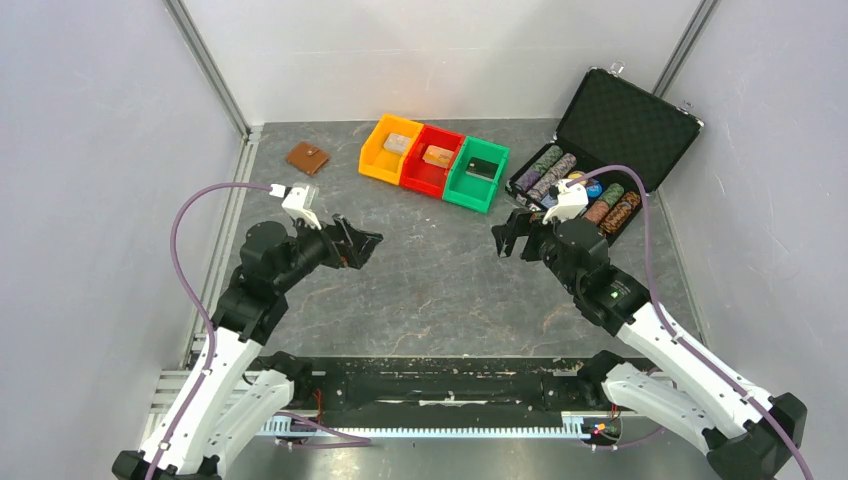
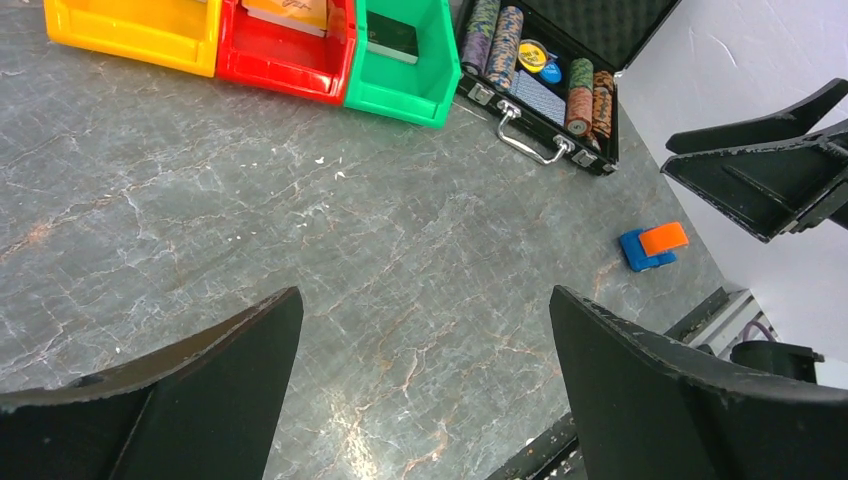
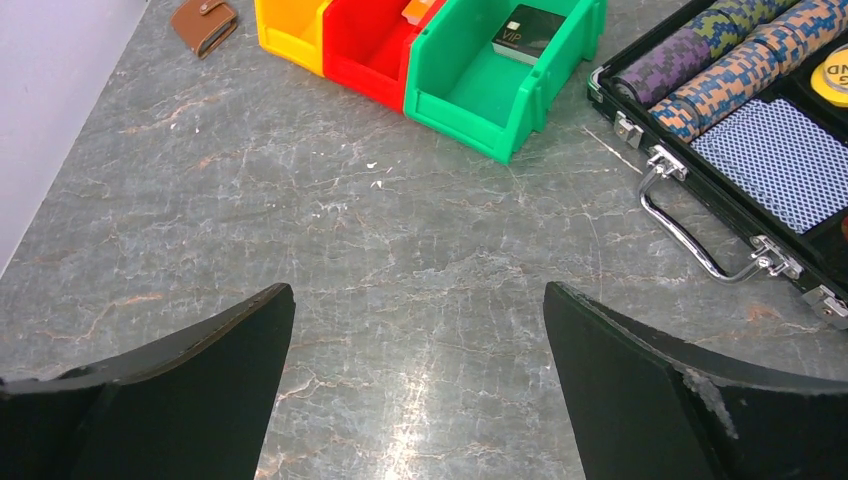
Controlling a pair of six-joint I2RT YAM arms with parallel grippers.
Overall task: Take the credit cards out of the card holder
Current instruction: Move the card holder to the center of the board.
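Note:
The card holder point(image 1: 307, 157) is a small brown leather wallet. It lies folded shut with its snap tab across it at the far left of the table, and it also shows in the right wrist view point(image 3: 204, 24). No credit card shows at the holder; its inside is hidden. My left gripper point(image 1: 365, 243) is open and empty above the table's middle, well short of the holder; in its own view point(image 2: 425, 330) only bare table lies between the fingers. My right gripper point(image 1: 510, 235) is open and empty, facing the left one point(image 3: 415, 330).
A yellow bin point(image 1: 385, 160), a red bin point(image 1: 425, 175) and a green bin point(image 1: 478, 188) stand in a row at the back, each holding a flat item; the green one holds a black card marked VIP point(image 3: 527, 30). An open black chip case point(image 1: 610, 130) stands back right. A small blue-and-orange object point(image 2: 650, 245) lies near the right wall.

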